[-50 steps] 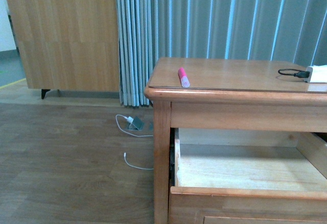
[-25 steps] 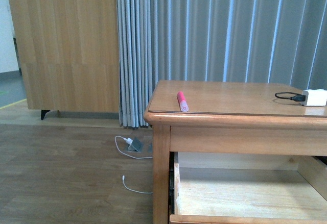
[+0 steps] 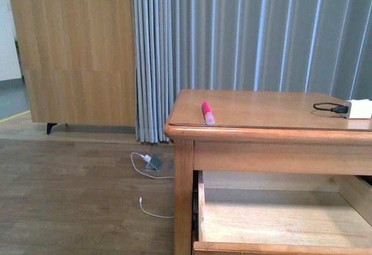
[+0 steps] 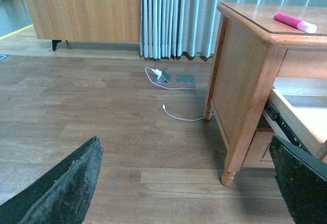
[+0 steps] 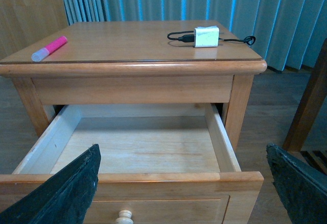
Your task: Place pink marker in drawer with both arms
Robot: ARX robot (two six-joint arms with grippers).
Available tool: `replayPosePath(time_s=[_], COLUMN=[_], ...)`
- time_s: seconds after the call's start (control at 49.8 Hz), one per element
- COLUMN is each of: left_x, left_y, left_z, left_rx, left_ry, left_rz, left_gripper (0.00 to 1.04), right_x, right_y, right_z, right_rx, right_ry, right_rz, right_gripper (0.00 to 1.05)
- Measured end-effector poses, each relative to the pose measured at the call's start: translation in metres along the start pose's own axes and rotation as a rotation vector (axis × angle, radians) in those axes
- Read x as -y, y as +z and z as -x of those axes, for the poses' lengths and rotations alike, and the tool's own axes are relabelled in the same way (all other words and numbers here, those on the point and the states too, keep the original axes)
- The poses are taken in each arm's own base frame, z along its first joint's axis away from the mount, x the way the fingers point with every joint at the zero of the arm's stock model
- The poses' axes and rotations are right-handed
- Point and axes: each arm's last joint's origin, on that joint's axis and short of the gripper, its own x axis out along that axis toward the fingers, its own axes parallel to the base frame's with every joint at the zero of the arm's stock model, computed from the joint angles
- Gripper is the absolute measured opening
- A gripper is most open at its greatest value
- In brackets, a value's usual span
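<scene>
Across the far side you have a grey pleated curtain, with a tall light-wood cabinet panel to its left and a brown wooden plank floor in front.

The honey-coloured wooden bench stands to the right in the front view. Its wide wooden drawer is pulled out toward you, its pale wood interior is open to view, and the round pale knob sits on the near panel.

Neither arm shows in the front view. In the left wrist view your left end effector has its two black fingers spread wide with only floor between them, and it grips nothing. It is low, to the left of the bench. Your right end effector is spread just as wide and also grips nothing. It is on the near side of the open drawer.

A white boxy charger with a black cable lies on the bench top, far right.

The short bright pink marker lies flat on the bench top near the front left corner, with its paler cap pointing toward the near edge. It is above the drawer, not in it, and well apart from the charger.

A thin white cable lies on the floor left of the bench.
</scene>
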Motion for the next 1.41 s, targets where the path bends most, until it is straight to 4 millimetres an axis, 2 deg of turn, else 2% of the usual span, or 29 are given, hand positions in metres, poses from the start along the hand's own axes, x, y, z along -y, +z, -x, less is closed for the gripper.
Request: replayPosePath(time_s=[0.101, 0.241, 0.342, 0.442, 0.563, 0.623, 0.724, 0.764, 0.864, 0.925, 1.045, 1.226, 1.407], left_x=[0.000, 0.005, 0.012, 0.020, 0.027, 0.033, 0.041, 0.050, 0.067, 0.082, 0.109, 0.150, 0.186], left_y=[0.000, -0.002, -0.001, 0.011, 0.039, 0.055, 0.066, 0.073, 0.082, 0.091, 0.103, 0.113, 0.101], left_z=[0.000, -0.004, -0.012, -0.027, -0.058, -0.088, -0.121, -0.143, -0.176, -0.201, -0.237, -0.288, -0.336], left_rx=[0.000, -0.031, -0.080, -0.105, -0.074, -0.069, -0.087, -0.103, -0.113, -0.114, -0.098, -0.092, -0.158], left_ry=[0.000, 0.031, -0.037, -0.100, -0.163, -0.177, -0.190, -0.209, -0.235, -0.257, -0.292, -0.320, -0.318], left_rz=[0.000, 0.158, 0.198, 0.180, 0.135, 0.110, 0.086, 0.079, 0.068, 0.064, 0.036, 0.005, -0.034], left_gripper=[0.99, 0.99, 0.99, 0.99, 0.99, 0.99, 0.99, 0.99, 0.99, 0.99, 0.99, 0.99, 0.99], right_x=[0.000, 0.000, 0.000, 0.000, 0.000, 0.000, 0.000, 0.000, 0.000, 0.000, 0.000, 0.000, 0.000], right_y=[0.000, 0.000, 0.000, 0.000, 0.000, 0.000, 0.000, 0.000, 0.000, 0.000, 0.000, 0.000, 0.000], right_z=[0.000, 0.000, 0.000, 0.000, 0.000, 0.000, 0.000, 0.000, 0.000, 0.000, 0.000, 0.000, 0.000], right_rx=[0.000, 0.000, 0.000, 0.000, 0.000, 0.000, 0.000, 0.000, 0.000, 0.000, 0.000, 0.000, 0.000], right_ry=[0.000, 0.000, 0.000, 0.000, 0.000, 0.000, 0.000, 0.000, 0.000, 0.000, 0.000, 0.000, 0.000], right_rz=[0.000, 0.000, 0.000, 0.000, 0.000, 0.000, 0.000, 0.000, 0.000, 0.000, 0.000, 0.000, 0.000], right_gripper=[0.96, 0.96, 0.96, 0.96, 0.96, 0.96, 0.96, 0.96, 0.96, 0.96, 0.96, 0.96, 0.96])
